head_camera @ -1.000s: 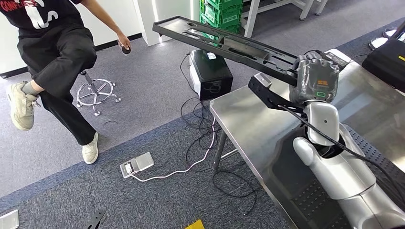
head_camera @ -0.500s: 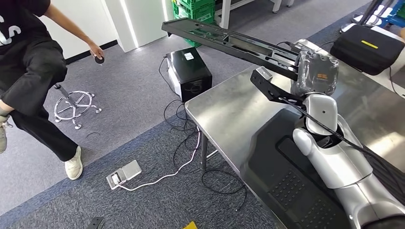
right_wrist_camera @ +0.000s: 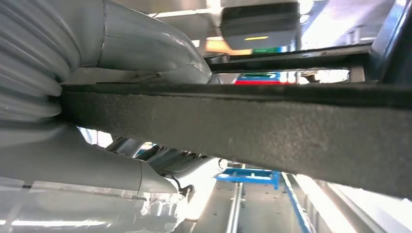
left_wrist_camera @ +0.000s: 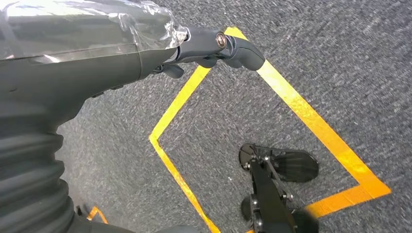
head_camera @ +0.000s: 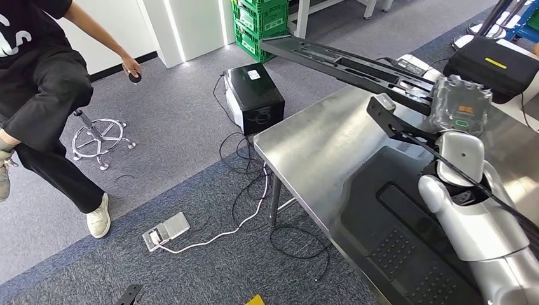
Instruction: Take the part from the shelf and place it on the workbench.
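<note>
Your right hand (head_camera: 459, 105) holds the part (head_camera: 346, 63) above the table's (head_camera: 318, 152) far edge, one end reaching out left over the floor. A box (head_camera: 254, 95) sits beyond the table's corner; a person (head_camera: 44, 95) sits far left on a stool.

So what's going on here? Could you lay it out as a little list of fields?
carried: long flat black part with cut-out slots
held by: right hand, gripping one end
part position: raised above the shiny steel workbench, far end out past its edge
left hand: hanging over grey carpet with yellow tape lines
beyond bench: black case with a yellow label
nearby: person in black clothes
</note>
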You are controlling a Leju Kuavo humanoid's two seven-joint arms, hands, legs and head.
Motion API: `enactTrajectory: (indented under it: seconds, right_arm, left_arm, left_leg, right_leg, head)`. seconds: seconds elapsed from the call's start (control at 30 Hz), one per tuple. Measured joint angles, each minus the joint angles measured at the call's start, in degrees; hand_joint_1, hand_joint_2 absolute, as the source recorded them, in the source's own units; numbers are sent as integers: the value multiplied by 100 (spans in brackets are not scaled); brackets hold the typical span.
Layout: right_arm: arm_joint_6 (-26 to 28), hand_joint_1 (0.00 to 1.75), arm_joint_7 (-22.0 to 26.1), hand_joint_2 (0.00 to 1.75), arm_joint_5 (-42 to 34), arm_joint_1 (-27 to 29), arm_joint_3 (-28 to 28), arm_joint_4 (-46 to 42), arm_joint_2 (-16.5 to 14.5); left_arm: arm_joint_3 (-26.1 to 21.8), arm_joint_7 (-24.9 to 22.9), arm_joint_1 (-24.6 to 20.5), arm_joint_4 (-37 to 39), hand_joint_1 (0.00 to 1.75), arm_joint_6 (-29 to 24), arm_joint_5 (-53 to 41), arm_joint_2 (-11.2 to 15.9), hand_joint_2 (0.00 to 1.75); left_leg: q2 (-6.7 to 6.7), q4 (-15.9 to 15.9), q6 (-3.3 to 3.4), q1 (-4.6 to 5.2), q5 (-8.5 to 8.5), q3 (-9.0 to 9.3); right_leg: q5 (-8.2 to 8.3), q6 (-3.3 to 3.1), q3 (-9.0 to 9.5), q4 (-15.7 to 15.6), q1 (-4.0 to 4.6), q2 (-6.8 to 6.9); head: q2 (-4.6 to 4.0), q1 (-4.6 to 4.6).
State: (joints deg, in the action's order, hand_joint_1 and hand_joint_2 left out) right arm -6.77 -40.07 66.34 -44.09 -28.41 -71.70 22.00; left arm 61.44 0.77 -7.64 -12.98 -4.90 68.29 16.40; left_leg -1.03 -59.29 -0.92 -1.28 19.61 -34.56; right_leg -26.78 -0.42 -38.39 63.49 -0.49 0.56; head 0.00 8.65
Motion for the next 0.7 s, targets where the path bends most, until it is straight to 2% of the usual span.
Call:
enactTrajectory:
  seconds: [0.03, 0.07, 0.13, 0.2, 0.23, 0.27, 0.33, 0.37, 0.4, 0.43, 0.5, 0.53, 0.57, 0.6, 0.67, 0.7]
  right_arm:
    - [-44, 175, 0, 175, 29, 25, 50, -20, 33]
    - [-95, 175, -1, 175, 69, 70, 108, -51, 67]
    - [-207, 175, -5, 175, 147, 193, 238, -130, 133]
    - [-310, 175, -7, 175, 183, 326, 382, -219, 213]
    - [-349, 175, -8, 175, 184, 382, 455, -258, 254]
    - [-379, 175, -8, 175, 180, 446, 527, -292, 291]
    - [-421, 175, -8, 175, 173, 574, 654, -331, 356]
    - [-437, 175, -8, 175, 171, 638, 712, -343, 387]
    - [-449, 175, -8, 175, 174, 691, 771, -353, 419]
    - [-457, 175, -8, 175, 180, 729, 823, -365, 449]
    - [-476, 175, -8, 175, 201, 787, 920, -401, 500]
    - [-485, 175, -7, 175, 210, 808, 958, -420, 522]
    - [-493, 175, -7, 175, 219, 830, 993, -441, 542]
    - [-497, 175, -7, 175, 230, 851, 1026, -460, 560]
    - [-501, 175, -8, 175, 249, 898, 1095, -503, 610]
    - [-502, 175, -6, 175, 255, 924, 1136, -527, 642]
  left_arm:
    - [0, 0, 6, 1, 0, 2, -2, -2, 175]
    - [-1, 1, 17, 1, 0, 4, -2, -3, 175]
    - [-2, 5, 50, 2, 0, 11, -1, -4, 175]
    - [-2, 14, 79, 2, 0, 20, -3, -5, 175]
    - [-2, 18, 88, 2, 0, 23, -4, -6, 175]
    - [-2, 20, 96, 2, 0, 26, -5, -7, 175]
    - [-2, 22, 112, 2, 0, 28, -5, -8, 175]
    - [-2, 22, 121, 2, 0, 28, -5, -8, 175]
    - [-2, 22, 130, 2, 0, 28, -5, -9, 175]
    - [-2, 22, 137, 2, 0, 28, -6, -9, 175]
    - [-2, 22, 144, 2, 0, 28, -7, -9, 175]
    - [-2, 21, 146, 4, 0, 28, -8, -9, 175]
    - [-2, 20, 146, 5, 0, 29, -9, -9, 175]
    - [-2, 19, 145, 7, 0, 30, -10, -10, 175]
    - [-3, 17, 134, 8, 0, 33, -18, -13, 175]
    - [-3, 17, 129, 8, 0, 35, -25, -15, 175]
  left_leg:
    - [-11, -1, -27, 6, 9, 10]
    - [-22, 1, -55, 14, 14, 14]
    - [-44, 15, -118, 12, 17, 30]
    - [-39, -75, -174, -2, 121, 23]
    - [-22, -267, -190, -6, 258, -48]
    - [2, -587, -200, -9, 451, -179]
    - [35, -1384, -208, -2, 804, -544]
    - [44, -1636, -209, 3, 861, -666]
    - [49, -1674, -206, 5, 800, -692]
    - [56, -1481, -197, 6, 636, -611]
    - [149, -726, -158, 3, 221, -276]
    - [208, -389, -135, 3, 100, -137]
    - [253, -180, -114, 6, 46, -56]
    - [273, -108, -93, 16, 63, -36]
    - [221, -56, -49, 22, 55, -22]
    - [197, -26, -17, 18, 40, -2]
  right_leg:
    - [83, -24, 136, -284, 21, 28]
    - [85, -46, 184, -394, 46, 35]
    - [88, -105, 185, -416, 78, -18]
    - [108, -174, 219, -468, 64, -50]
    - [118, -210, 237, -494, 51, -62]
    - [122, -239, 252, -511, 46, -76]
    - [113, -271, 256, -505, 66, -116]
    - [108, -279, 257, -497, 76, -141]
    - [102, -283, 258, -485, 83, -172]
    - [94, -283, 260, -470, 86, -206]
    - [69, -267, 257, -432, 88, -277]
    - [58, -250, 242, -406, 91, -312]
    - [57, -227, 221, -389, 89, -343]
    - [60, -203, 200, -381, 85, -369]
    - [58, -145, 177, -374, 60, -399]
    - [13, -112, 160, -322, 55, -368]
  head:
    - [0, 13]
    - [0, 16]
    - [0, 7]
    - [0, -4]
    - [0, -21]
    - [0, -49]
    - [0, -116]
    - [0, -138]
    - [0, -156]
    - [0, -171]
    - [0, -213]
    - [0, -234]
    - [0, -250]
    - [0, -255]
    - [0, -258]
    - [0, -251]
